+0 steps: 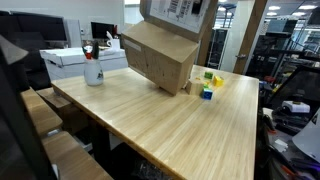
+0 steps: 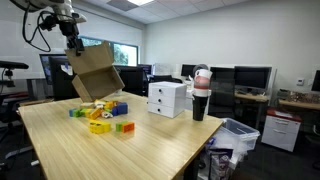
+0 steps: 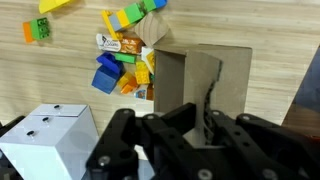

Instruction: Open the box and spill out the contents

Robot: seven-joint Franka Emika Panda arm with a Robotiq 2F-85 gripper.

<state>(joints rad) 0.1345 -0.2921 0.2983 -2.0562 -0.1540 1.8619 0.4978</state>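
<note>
A brown cardboard box (image 1: 160, 55) hangs tilted above the wooden table (image 1: 180, 130), its open side turned down; it shows in both exterior views (image 2: 97, 72) and in the wrist view (image 3: 205, 75). My gripper (image 2: 72, 42) is shut on one upper wall of the box, with the fingers (image 3: 198, 128) pinching the cardboard edge. A pile of coloured toy blocks (image 2: 100, 115) lies loose on the table under and beside the box, also seen in an exterior view (image 1: 208, 85) and in the wrist view (image 3: 125, 50). The inside of the box is partly visible.
A white drawer unit (image 2: 167, 98) stands on the table near the blocks, also in the wrist view (image 3: 50, 135). A white cup with a red-and-black top (image 2: 202, 95) stands beside it (image 1: 92, 68). Desks with monitors (image 2: 250, 78) and chairs surround the table.
</note>
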